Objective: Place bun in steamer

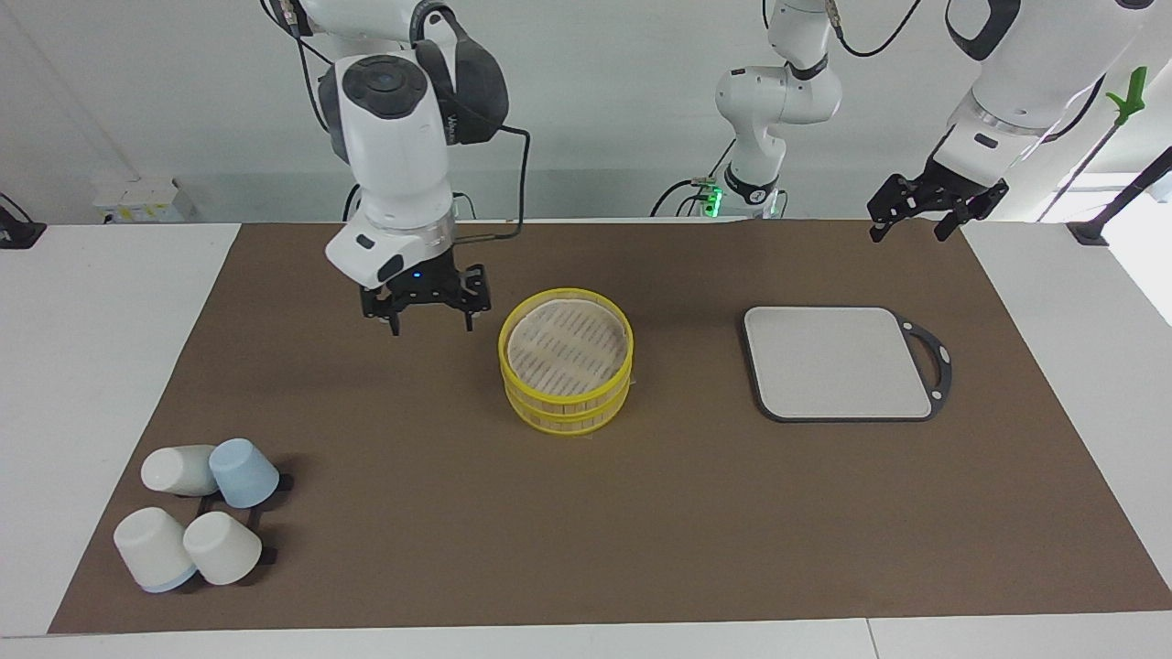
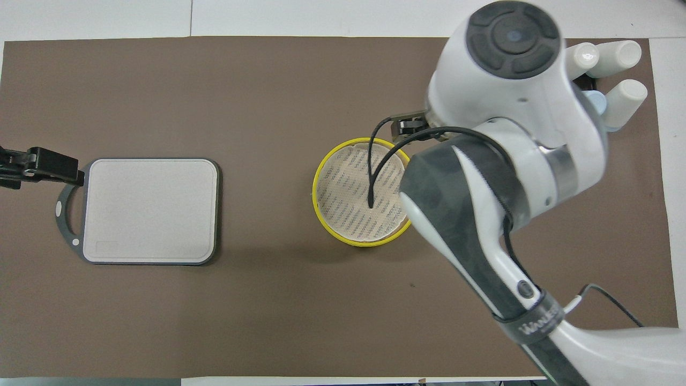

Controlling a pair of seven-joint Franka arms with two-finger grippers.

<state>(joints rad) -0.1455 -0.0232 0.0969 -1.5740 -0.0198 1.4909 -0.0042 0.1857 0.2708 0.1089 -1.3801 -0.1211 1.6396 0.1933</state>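
Facing view: cups [image 1: 197, 513] lie tipped well clear of the steamer [image 1: 566, 366]. Right hand [image 1: 426, 316] hangs beside the steamer, open and empty. No bun shows anywhere. Left hand [image 1: 934, 215] waits, open and empty, above the tabletop's edge.

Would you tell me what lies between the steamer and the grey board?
Only bare brown mat separates the steamer from the grey board, as the facing view shows.
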